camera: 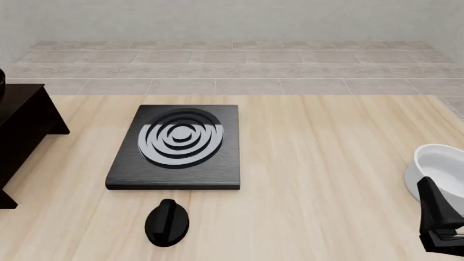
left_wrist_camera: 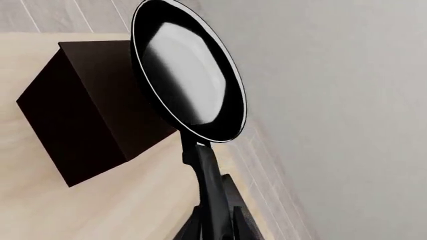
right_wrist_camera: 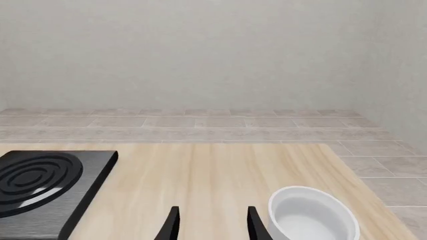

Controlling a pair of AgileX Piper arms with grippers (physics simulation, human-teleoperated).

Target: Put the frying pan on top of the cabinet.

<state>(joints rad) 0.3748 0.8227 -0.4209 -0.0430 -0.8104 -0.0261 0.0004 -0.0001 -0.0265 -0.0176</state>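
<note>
In the left wrist view the frying pan (left_wrist_camera: 189, 75), black with a pale glossy inside, is held up in the air by its long handle (left_wrist_camera: 208, 185). My left gripper (left_wrist_camera: 215, 222) is shut on that handle. The dark brown cabinet (left_wrist_camera: 83, 110) stands on the table beyond the pan, and the pan's rim overlaps its top edge in this view; I cannot tell whether they touch. In the front view the cabinet (camera: 20, 128) sits at the far left, and the left arm is outside that picture. My right gripper (right_wrist_camera: 212, 225) is open and holds nothing, near the table's front right (camera: 429, 191).
A flat black stove plate (camera: 177, 144) with silver rings lies left of the table's centre. A small black knob-like object (camera: 167, 222) lies in front of it. A white bowl (camera: 438, 166) stands at the right edge beside my right gripper. A tiled ledge and wall lie behind.
</note>
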